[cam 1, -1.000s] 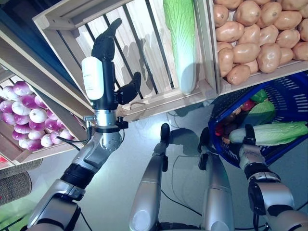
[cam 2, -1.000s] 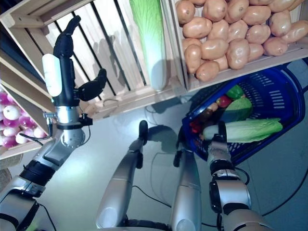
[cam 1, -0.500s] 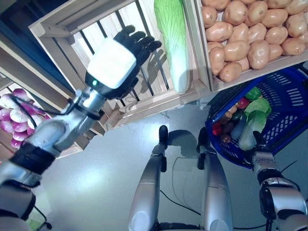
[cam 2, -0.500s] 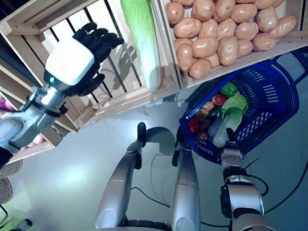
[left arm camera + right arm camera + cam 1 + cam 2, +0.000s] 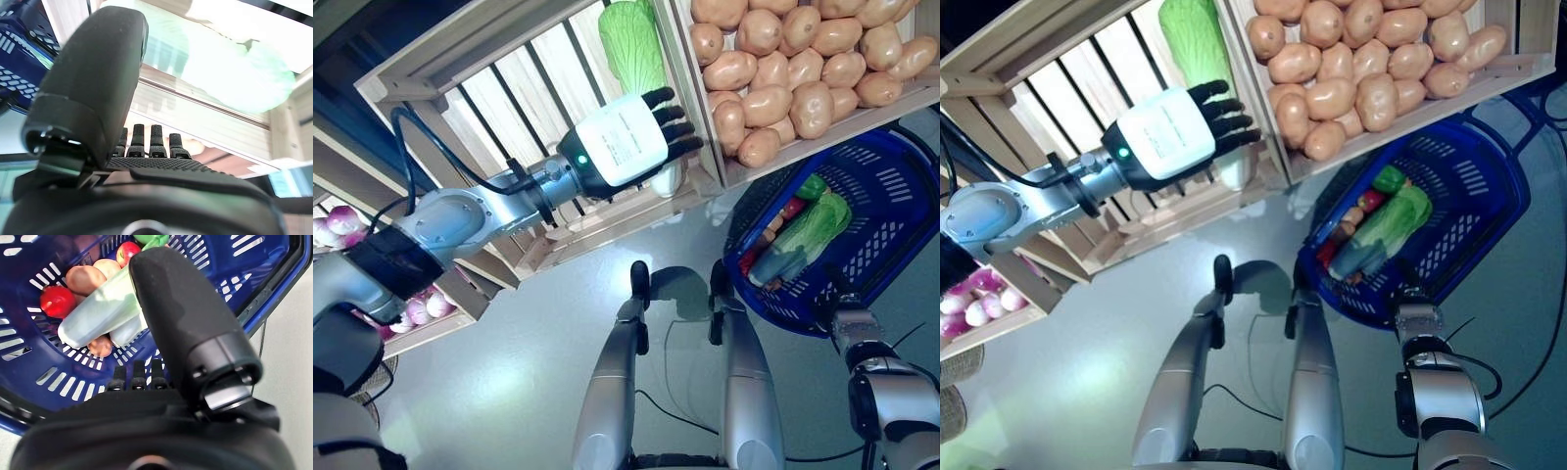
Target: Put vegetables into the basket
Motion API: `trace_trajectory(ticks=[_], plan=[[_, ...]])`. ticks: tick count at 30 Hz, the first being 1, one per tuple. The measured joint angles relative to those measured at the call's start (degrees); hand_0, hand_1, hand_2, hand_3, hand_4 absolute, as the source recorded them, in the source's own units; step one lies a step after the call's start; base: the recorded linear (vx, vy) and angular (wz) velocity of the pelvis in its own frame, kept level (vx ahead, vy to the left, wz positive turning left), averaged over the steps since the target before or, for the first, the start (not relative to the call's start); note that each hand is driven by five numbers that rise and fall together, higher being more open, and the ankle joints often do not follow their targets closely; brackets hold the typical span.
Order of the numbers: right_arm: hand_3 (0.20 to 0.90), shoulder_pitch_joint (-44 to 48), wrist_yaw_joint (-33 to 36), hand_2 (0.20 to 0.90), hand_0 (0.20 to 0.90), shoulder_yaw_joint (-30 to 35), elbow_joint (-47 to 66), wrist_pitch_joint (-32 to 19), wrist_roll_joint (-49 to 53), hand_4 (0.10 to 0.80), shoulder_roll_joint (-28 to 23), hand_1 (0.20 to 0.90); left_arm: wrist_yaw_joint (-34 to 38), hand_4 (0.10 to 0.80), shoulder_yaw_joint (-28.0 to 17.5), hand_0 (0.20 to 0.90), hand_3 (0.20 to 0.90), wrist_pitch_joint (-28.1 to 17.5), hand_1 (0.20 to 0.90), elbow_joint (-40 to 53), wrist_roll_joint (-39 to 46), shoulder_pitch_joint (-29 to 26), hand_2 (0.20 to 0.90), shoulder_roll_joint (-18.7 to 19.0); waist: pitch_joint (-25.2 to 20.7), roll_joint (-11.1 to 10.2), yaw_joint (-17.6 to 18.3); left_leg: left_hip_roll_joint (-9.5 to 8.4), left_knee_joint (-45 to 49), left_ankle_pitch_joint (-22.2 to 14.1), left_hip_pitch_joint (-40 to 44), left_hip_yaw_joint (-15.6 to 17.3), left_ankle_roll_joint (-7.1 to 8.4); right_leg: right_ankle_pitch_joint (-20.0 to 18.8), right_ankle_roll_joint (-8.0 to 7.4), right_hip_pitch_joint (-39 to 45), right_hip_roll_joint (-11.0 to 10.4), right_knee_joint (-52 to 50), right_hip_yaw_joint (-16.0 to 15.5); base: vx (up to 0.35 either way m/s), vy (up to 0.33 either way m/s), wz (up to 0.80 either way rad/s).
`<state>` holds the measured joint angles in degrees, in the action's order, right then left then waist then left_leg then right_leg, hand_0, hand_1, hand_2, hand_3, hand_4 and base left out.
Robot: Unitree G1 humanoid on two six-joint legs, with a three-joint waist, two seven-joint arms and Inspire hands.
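The left hand [image 5: 651, 132], fingers straight and holding nothing, hovers just before the cabbage [image 5: 634, 44]. Closing off-centre could let the cabbage slip. The right hand [image 5: 146, 382] is open above the basket [image 5: 891, 225]

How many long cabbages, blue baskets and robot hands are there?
Long cabbages: 3, one in the crate, two in the basket
Blue baskets: 1
Robot hands: 2, left hand, right hand
Total: 6

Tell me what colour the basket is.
Dark blue: the basket shows best in the right eye view.
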<state>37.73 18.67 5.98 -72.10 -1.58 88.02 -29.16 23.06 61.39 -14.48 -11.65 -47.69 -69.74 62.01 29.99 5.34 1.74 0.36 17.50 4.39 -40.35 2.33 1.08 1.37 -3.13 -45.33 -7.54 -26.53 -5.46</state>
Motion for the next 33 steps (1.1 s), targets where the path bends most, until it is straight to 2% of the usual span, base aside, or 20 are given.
trace_trajectory(ticks=[3, 16, 19, 27, 33], plan=[[0.900, 0.7, 0.0, 0.900, 0.900, -0.1, -0.7, 0.1, 0.0, 0.800, 0.0, 0.900, 0.0, 0.800, 3.3, 0.900, 0.900, 0.0, 0.900, -1.2, 0.0, -2.5, 0.900, 0.0, 0.0, 0.0, 0.2, 0.07, -0.1, 0.0, -0.1, 0.2, -0.09, -0.1, -0.11, 0.0, 0.0, 0.3, 0.1, 0.000, 0.000, 0.00], [0.900, 1.6, -0.7, 0.900, 0.900, -0.2, -0.9, 0.6, -0.4, 0.800, -0.3, 0.900, 0.3, 0.800, 3.7, 0.900, 0.900, 0.4, 0.900, -5.8, 0.1, -2.8, 0.900, -0.4, 0.0, 0.0, 0.3, 0.03, -0.2, -0.3, -0.2, 1.0, -0.40, -0.1, -0.17, -0.3, -0.3, 0.5, 0.2, 0.000, 0.000, 0.00], [0.900, 2.0, -0.7, 0.900, 0.900, -0.2, -0.9, 0.6, -0.4, 0.800, -0.3, 0.900, 0.7, 0.800, 5.7, 0.900, 0.900, 0.5, 0.900, -6.9, -0.2, -3.2, 0.900, -0.9, 0.0, 0.0, 0.4, 0.05, -0.2, -0.3, -0.3, 1.1, -0.35, -0.1, -0.16, -0.5, -0.3, 0.5, 0.2, 0.000, 0.000, 0.00], [0.900, 3.7, -0.7, 0.900, 0.900, -0.5, -2.0, 1.3, -0.4, 0.800, -0.9, 0.900, -3.0, 0.800, 13.1, 0.900, 0.900, -0.1, 0.900, -9.3, -2.7, -7.6, 0.900, -5.5, 0.0, 0.0, 0.7, 0.07, -0.3, -0.3, -1.2, 1.3, -0.49, -0.2, -0.26, -1.5, -0.2, 0.6, 0.4, 0.000, 0.000, 0.00], [0.900, 5.3, -0.7, 0.900, 0.900, -0.6, -2.1, 1.9, -0.4, 0.800, -1.0, 0.900, -5.0, 0.800, 15.4, 0.900, 0.900, 0.6, 0.900, -11.9, -2.6, -9.3, 0.900, -8.1, 0.0, -0.1, 2.3, 0.02, -0.2, -0.5, -1.6, 1.7, -0.71, -0.3, -0.40, -2.0, -0.2, 0.6, 0.6, 0.003, -0.004, -0.02]])
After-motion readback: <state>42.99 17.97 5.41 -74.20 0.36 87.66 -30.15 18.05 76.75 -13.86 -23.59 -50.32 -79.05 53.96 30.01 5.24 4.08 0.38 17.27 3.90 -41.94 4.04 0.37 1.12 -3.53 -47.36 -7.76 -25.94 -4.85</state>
